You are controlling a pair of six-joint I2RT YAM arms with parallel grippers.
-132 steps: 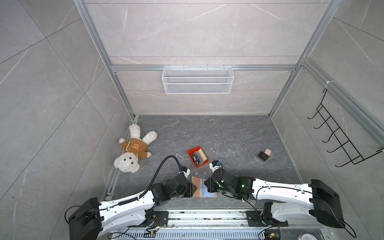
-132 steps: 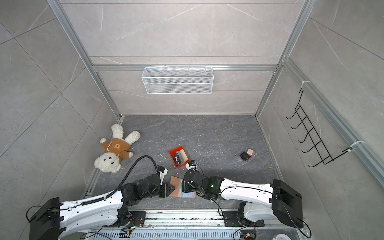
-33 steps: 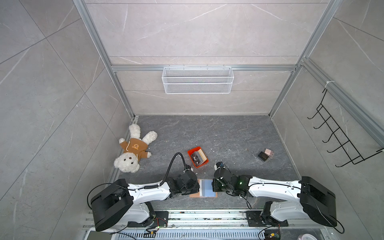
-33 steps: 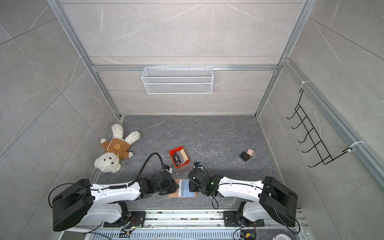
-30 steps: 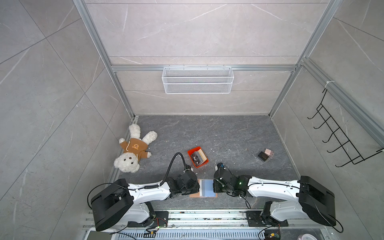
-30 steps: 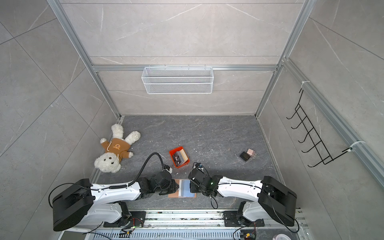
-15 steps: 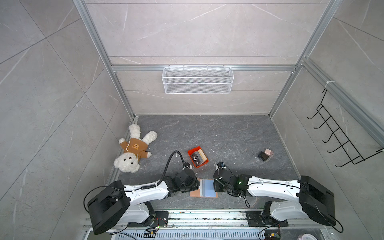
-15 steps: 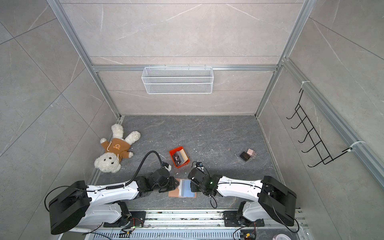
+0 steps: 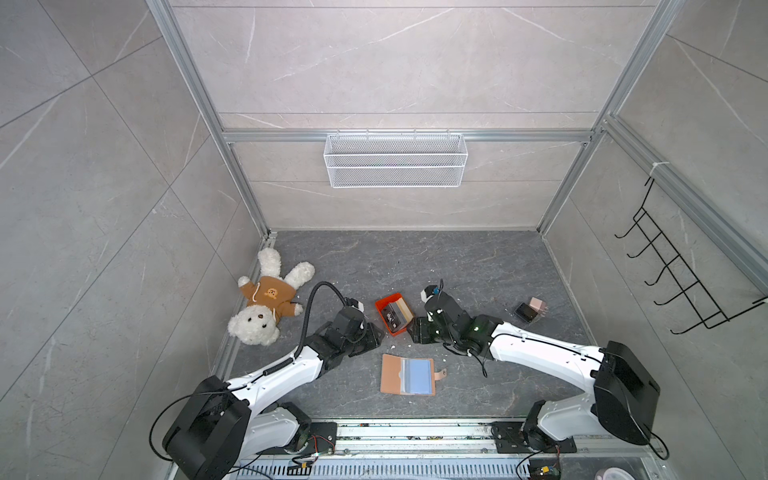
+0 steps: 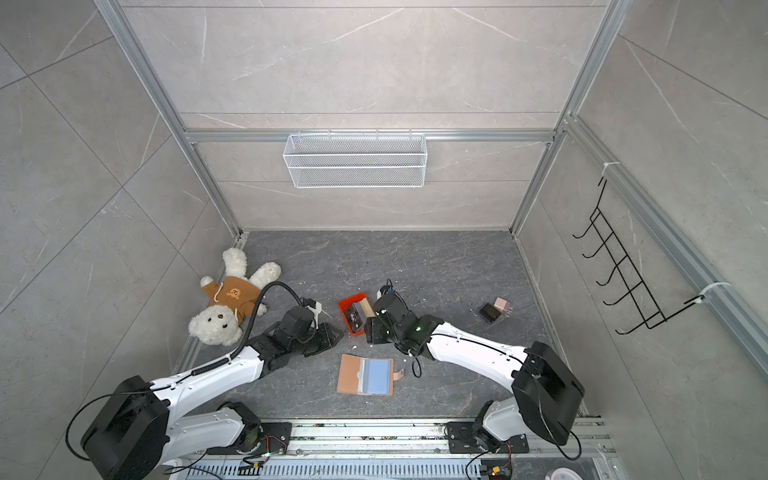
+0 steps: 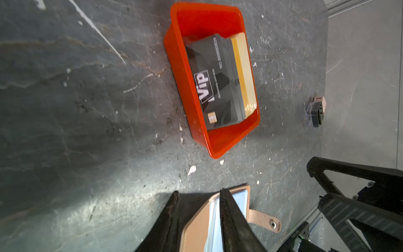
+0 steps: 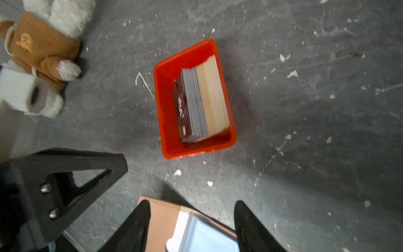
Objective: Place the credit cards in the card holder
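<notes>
Standing on edge in the orange tray [image 9: 386, 299], the credit cards [image 9: 395, 318] lie just ahead of both grippers, long edges running away from the robot. The card holder [image 9: 407, 374] lies open and flat nearer the base, touched by neither. The right gripper [image 12: 192, 203] faces the tray squarely, jaws wide and empty. The left gripper [image 11: 198, 194], narrowly parted and empty, flanks the opposite near corner. The right is judged better placed.

Left arm [image 9: 286, 374] and right arm [image 9: 540, 349] reach inward (low); left fingers [image 11: 231, 218] narrowly parted, right fingers [image 12: 250, 227] wide.
</notes>
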